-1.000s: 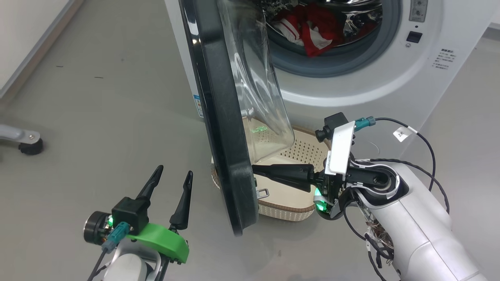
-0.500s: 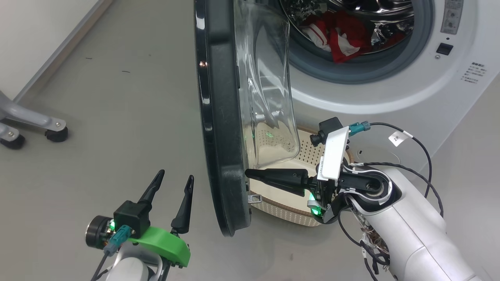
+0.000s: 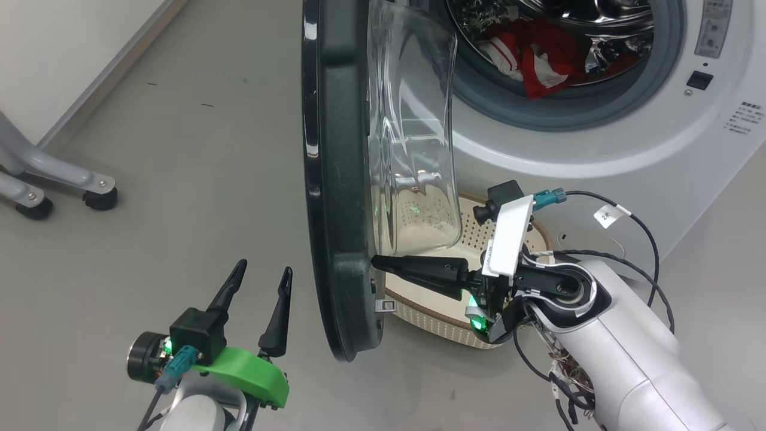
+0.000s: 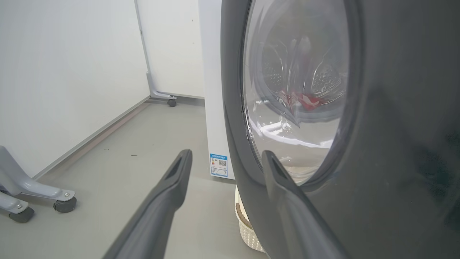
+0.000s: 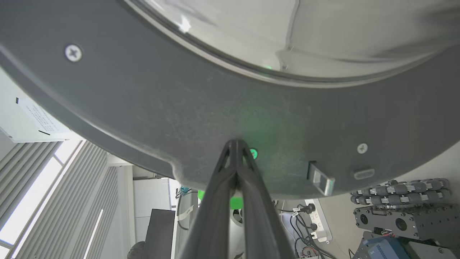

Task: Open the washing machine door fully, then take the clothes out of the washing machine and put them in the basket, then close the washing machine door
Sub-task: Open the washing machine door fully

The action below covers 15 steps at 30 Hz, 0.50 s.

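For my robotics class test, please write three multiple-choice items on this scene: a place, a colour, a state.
1. Where is the basket relative to the washing machine? A. on top of it; B. on the floor in front of it; C. inside it.
2. What colour are the clothes? A. blue; B. black; C. mainly red.
3. How is the right claw? A. shut, at the inner rim of the washing machine door; B. open wide; C. shut on a garment.
Answers: 1 B, the head view shows it standing there; 2 C, red fabric lies in the drum; 3 A, the right wrist view shows it closed at the dark rim.
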### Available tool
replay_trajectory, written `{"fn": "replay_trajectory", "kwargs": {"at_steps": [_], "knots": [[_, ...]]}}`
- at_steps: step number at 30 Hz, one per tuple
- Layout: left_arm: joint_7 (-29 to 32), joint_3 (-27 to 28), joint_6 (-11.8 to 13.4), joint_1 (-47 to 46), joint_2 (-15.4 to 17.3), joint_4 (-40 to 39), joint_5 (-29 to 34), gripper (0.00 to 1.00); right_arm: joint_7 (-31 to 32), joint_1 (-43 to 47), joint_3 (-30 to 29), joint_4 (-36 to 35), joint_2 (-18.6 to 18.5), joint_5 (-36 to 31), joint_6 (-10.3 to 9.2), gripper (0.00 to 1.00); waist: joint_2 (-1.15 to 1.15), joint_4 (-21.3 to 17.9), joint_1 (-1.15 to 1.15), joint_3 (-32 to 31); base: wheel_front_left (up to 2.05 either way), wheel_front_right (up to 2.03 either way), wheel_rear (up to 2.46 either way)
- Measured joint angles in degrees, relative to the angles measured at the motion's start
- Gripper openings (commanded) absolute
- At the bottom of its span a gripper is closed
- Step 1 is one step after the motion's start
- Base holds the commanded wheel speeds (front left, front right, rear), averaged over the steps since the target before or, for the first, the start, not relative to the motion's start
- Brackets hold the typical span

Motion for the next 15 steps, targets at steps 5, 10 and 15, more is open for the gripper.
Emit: {"fn": "replay_trajectory", "kwargs": {"at_steps": [5, 10, 15], "knots": [[0.0, 0.1, 0.1, 0.2, 0.0, -0.2, 0.0, 1.00, -2.6, 1.0, -2.1, -1.0, 0.2, 0.2, 0.00, 0.00, 0.00, -0.2, 0.00, 0.1, 0.00, 0.00, 0.00], [0.0, 0.2, 0.1, 0.3, 0.0, -0.2, -0.2, 1.00, -6.1, 2.9, -5.5, -3.0, 0.2, 1.0, 0.00, 0.00, 0.00, -0.5, 0.00, 0.0, 0.00, 0.00, 0.00], [0.0, 0.5, 0.5, 0.8, 0.0, -0.2, -0.5, 1.00, -11.1, 6.9, -9.4, -5.6, 0.2, 0.1, 0.00, 1.00, 0.00, -0.8, 0.00, -0.3, 0.00, 0.00, 0.00]]}}
